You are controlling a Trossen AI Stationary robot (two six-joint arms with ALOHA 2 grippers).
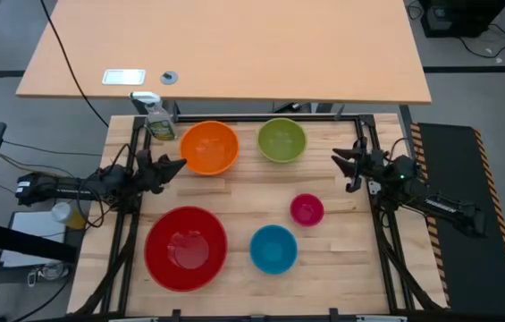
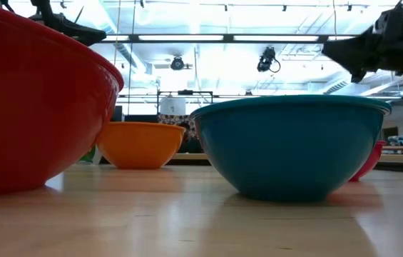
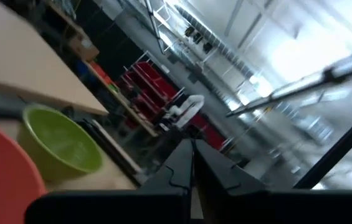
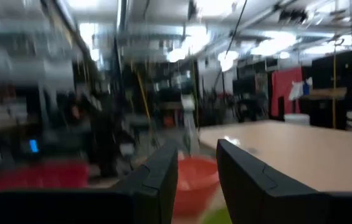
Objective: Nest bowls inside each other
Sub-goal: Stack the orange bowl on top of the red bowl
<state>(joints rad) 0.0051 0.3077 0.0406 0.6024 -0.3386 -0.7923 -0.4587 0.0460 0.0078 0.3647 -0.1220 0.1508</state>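
Five bowls rest on their bases on the wooden table (image 1: 234, 197), none inside another. The orange bowl (image 1: 209, 148) and the lime green bowl (image 1: 281, 139) are at the far side. The pink bowl (image 1: 307, 209) is right of the middle. The red bowl (image 1: 185, 248) and the blue bowl (image 1: 273, 249) are near the front. My left gripper (image 1: 179, 165) is shut and tilted upward, raised in the air by the orange bowl's left rim. My right gripper (image 1: 337, 159) hangs open at the table's right side, right of the green bowl, with nothing between its fingers (image 4: 157, 177).
A spray bottle (image 1: 158, 116) stands at the table's far left corner, just left of the orange bowl. A light wooden desk (image 1: 234, 45) lies beyond the far edge. Bare table shows between the two rows of bowls and around the pink bowl.
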